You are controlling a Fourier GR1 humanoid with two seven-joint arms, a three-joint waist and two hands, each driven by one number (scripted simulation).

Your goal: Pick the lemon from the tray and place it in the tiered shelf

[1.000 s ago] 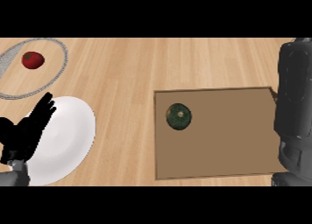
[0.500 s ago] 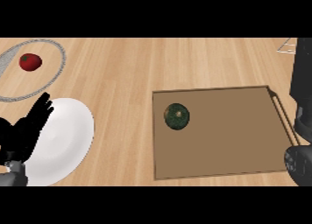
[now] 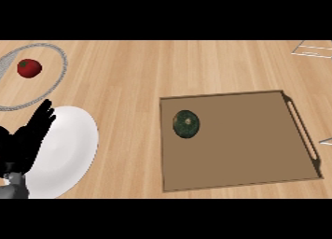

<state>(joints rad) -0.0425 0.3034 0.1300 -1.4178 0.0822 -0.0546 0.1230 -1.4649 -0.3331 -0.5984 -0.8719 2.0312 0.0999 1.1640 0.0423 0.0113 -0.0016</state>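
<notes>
A dark green round fruit lies on the left part of the brown tray, which sits at the middle right of the wooden counter. Thin wire edges of the tiered shelf show at the upper right corner and again at the right edge. My left hand rests at the lower left with its fingers straight and pointing up, overlapping a white plate. It is far from the tray. My right hand is out of view.
A grey-rimmed plate at the upper left holds a small red fruit. Bare wooden counter lies between the plates and the tray.
The right arm that covered the tray's right side has pulled out of the picture to the lower right, uncovering the tray's handle. The left hand has stayed put.
</notes>
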